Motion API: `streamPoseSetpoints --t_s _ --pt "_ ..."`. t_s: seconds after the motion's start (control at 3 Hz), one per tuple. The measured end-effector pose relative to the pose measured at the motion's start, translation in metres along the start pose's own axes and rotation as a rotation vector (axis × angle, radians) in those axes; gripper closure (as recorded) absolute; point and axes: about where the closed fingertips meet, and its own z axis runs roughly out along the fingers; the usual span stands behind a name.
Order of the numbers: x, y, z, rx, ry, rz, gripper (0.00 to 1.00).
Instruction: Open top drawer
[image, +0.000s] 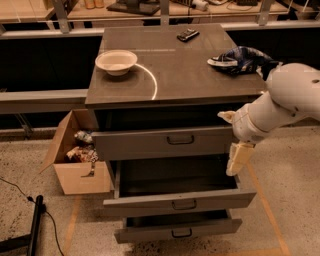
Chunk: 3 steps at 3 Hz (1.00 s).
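Note:
The top drawer (165, 142) is the wide grey front just under the cabinet top, with a small dark handle (180, 140) at its centre. It stands a little way out, with a dark gap above its front. The middle drawer (180, 202) is pulled far out and looks empty. The bottom drawer (180, 231) is out a little. My gripper (238, 155) is at the end of the white arm coming in from the right. It hangs beside the right end of the top drawer's front, above the middle drawer's right corner, well right of the handle.
On the cabinet top (190, 75) lie a white bowl (116, 61), a dark crumpled bag (240, 59) and a small black device (187, 34). An open cardboard box (80, 165) of clutter stands left of the cabinet. A black pole and cable (35, 220) lie on the floor at left.

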Motion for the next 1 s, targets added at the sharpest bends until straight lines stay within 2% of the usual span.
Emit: streamPoseSetpoints --t_s 0.33,1.0 --pt "0.001 -0.018 0.027 -0.024 -0.01 -0.022 0.0" --pt "0.006 -0.035 0.072 -0.114 0.0 -0.073 0.0"
